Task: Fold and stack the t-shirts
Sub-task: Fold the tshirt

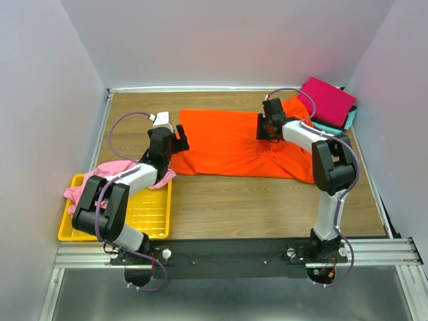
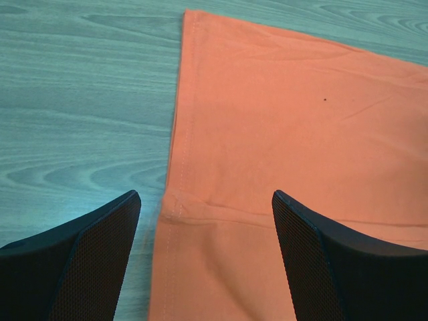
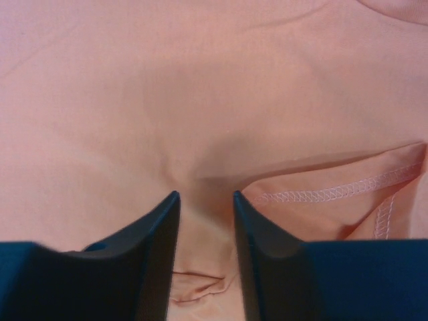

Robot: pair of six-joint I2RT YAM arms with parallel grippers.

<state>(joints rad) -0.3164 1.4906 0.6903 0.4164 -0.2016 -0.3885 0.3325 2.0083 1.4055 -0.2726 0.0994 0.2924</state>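
Behind the left gripper (image 2: 206, 200), a pink t-shirt (image 1: 107, 170) spills from the yellow tray (image 1: 154, 234). Its jaws gape wide and empty, straddling an edge of the orange t-shirt (image 1: 227, 144). The shirt lies flat, its long axis running crosswise to the right gripper (image 3: 206, 194), whose jaws are narrowly parted over puckered cloth; I cannot tell whether they grip it. Just beyond lies a folded magenta t-shirt (image 1: 328, 100).

Your top view looks down from the near edge over the whole wooden counter (image 1: 267, 200); both wrist views sit close above the bright orange cloth t-shirt (image 1: 227, 144) all three share.
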